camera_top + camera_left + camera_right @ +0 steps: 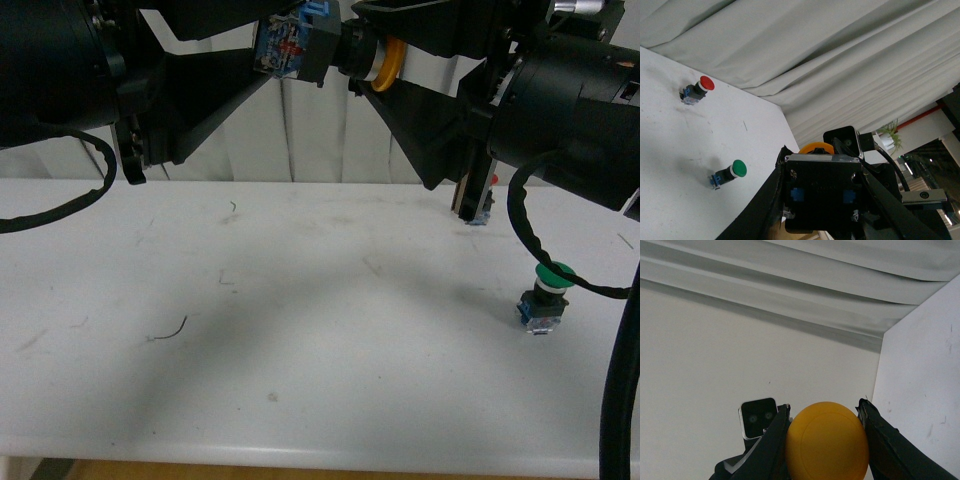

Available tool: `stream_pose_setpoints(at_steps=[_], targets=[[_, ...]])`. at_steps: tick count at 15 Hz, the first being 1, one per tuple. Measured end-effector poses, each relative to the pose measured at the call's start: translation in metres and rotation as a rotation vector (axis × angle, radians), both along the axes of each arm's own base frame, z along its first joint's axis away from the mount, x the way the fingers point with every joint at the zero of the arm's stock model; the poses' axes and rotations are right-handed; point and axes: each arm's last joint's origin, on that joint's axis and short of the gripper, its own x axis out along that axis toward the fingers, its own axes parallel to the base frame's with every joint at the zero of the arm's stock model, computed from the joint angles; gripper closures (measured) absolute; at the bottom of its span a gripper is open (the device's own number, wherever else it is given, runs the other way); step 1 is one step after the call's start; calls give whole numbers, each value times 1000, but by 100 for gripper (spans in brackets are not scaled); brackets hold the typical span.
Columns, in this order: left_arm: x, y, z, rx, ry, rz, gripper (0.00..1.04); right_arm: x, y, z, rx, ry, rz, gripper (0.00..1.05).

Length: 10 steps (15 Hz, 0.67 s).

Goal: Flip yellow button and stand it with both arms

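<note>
Both arms crowd the near view: my left arm (50, 70) and right arm (580, 120) are up high, and between them is the yellow button (335, 50), held sideways in the air. Its blue contact block points left and its orange-yellow cap points right. My left jaws look clamped on the block end and my right jaws are closed around the cap; each wrist view shows black wedges pressed against it.

Well below the button lies the white table (300, 350), bare directly beneath it. Behind the button hangs a pale curtain (320, 140). Below the button and off to its right stands a green button (545, 295). A red button (697, 89) sits farther back on that side, half hidden behind my right jaws.

With two grips on one small part, I judge that any mismatch in turning could twist it loose. The smooth cap could also slip, and a dropped button might bounce toward the table's front edge or the green button. Straight down offers the most room.
</note>
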Motion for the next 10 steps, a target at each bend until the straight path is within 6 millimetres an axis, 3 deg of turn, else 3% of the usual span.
stream_pose_setpoints(at_steps=[2,5,6,10], targets=[[0,0,0,0,-2,-10,46,0,0,-2,-4,8,-1,68],[-3,6,6,-7,-28,9,10,1,-4,-3,-6,12,-24,68],[-5,10,9,-10,-40,19,6,2,-5,-3,-6,13,-33,68],[-14,32,5,7,-4,60,7,2,-6,-3,-5,13,-37,68]])
